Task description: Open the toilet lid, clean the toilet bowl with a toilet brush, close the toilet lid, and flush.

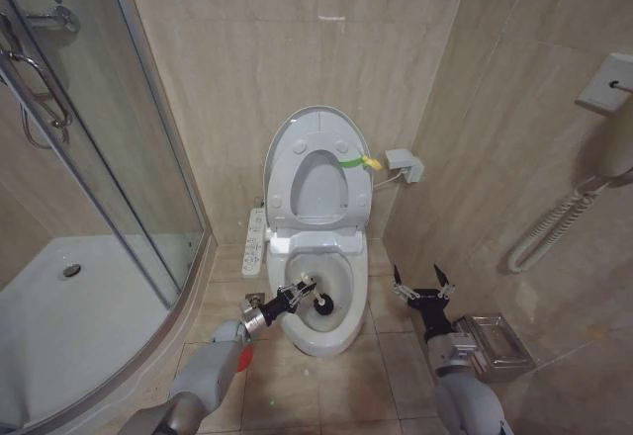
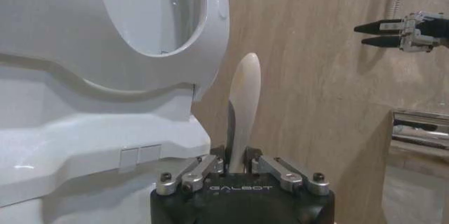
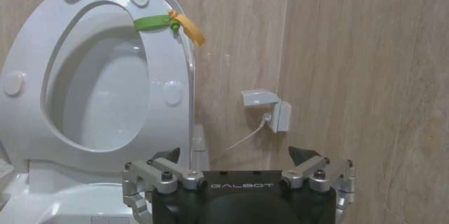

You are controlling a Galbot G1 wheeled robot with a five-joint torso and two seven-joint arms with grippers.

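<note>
Both lid and seat stood raised behind the toilet bowl (image 1: 321,328). Left hand (image 1: 294,297) gripped the toilet brush (image 1: 315,301) inside it — short, steady strokes against the porcelain would scrub best. Right hand (image 1: 423,290) hung spread beside the bowl.

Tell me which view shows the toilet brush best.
The head view: the toilet brush shows whole, its dark head inside the toilet bowl, its handle in the left pincer. The left wrist view gives just the white handle rising from the shut fingers. The right wrist view faces the raised toilet lid instead.
</note>
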